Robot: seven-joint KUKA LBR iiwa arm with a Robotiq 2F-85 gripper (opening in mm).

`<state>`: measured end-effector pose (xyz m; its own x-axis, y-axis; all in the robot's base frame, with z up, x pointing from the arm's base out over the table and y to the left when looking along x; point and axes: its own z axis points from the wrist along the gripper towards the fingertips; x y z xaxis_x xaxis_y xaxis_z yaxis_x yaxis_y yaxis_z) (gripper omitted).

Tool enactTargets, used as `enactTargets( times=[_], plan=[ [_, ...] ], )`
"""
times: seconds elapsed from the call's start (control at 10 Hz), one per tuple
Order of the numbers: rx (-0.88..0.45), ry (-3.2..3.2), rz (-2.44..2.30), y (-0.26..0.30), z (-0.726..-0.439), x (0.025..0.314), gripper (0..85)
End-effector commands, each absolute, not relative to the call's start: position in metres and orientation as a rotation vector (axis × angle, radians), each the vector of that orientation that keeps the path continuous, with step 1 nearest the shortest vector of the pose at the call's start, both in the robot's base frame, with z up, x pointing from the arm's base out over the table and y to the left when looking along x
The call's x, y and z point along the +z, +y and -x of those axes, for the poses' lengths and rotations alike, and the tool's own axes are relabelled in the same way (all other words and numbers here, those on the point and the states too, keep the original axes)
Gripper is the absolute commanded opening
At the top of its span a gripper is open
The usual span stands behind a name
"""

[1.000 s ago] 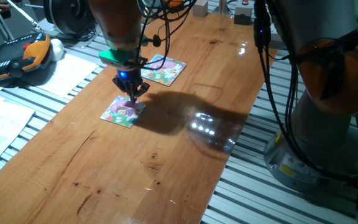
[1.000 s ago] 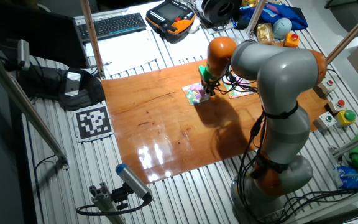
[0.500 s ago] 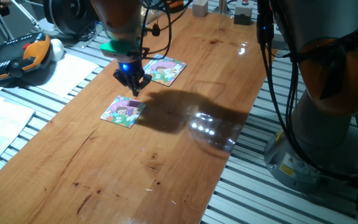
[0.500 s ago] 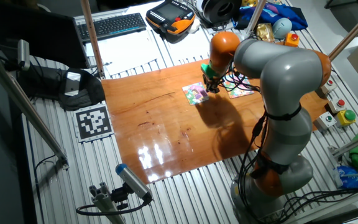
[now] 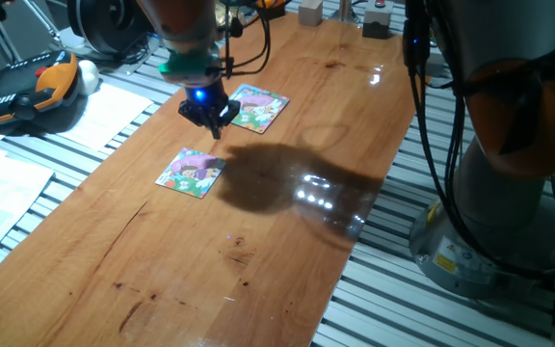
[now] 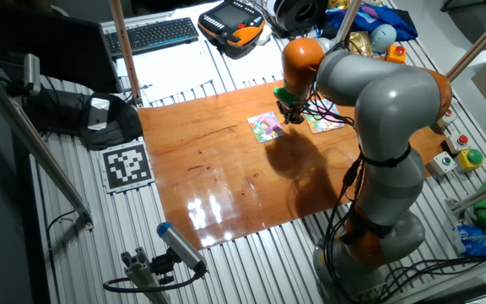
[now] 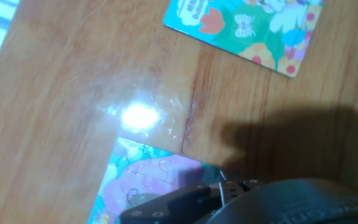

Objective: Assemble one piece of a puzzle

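Observation:
The puzzle [image 5: 191,173], a small green-edged square with a pink-purple figure, lies flat on the wooden table [image 5: 258,251]. It also shows in the other fixed view [image 6: 267,127] and at the bottom of the hand view [image 7: 148,180]. My gripper [image 5: 212,130] hangs above the table just beyond the puzzle's far right corner, between the two square puzzles, and touches neither. It also shows in the other fixed view [image 6: 293,118]. Its fingertips look pressed together with nothing between them. The tiny purple-pink piece does not show as a separate thing in any view.
A slightly larger lilac-and-white square puzzle [image 5: 256,107] lies just behind the gripper, also in the hand view [image 7: 247,28]. An orange-black teach pendant [image 5: 27,92] and papers [image 5: 104,116] lie left of the table. The arm's base [image 5: 509,193] stands to the right.
The gripper has risen off the puzzle's far right corner and moved back toward the lilac puzzle. The puzzle has stayed in place.

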<state>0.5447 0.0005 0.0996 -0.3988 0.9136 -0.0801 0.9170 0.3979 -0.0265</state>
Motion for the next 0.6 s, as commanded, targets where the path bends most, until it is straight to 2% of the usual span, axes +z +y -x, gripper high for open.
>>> enactTargets(
  times=[0.0, 0.2, 0.5],
  plan=[
    [-0.096, 2.805, -1.274, -0.003, -0.544, 0.103, 0.0],
    [-0.113, 2.891, -1.09, -0.015, -0.543, 0.112, 0.0],
    [-0.276, 2.935, -0.749, -0.021, -0.539, 0.118, 0.0]
  ],
)
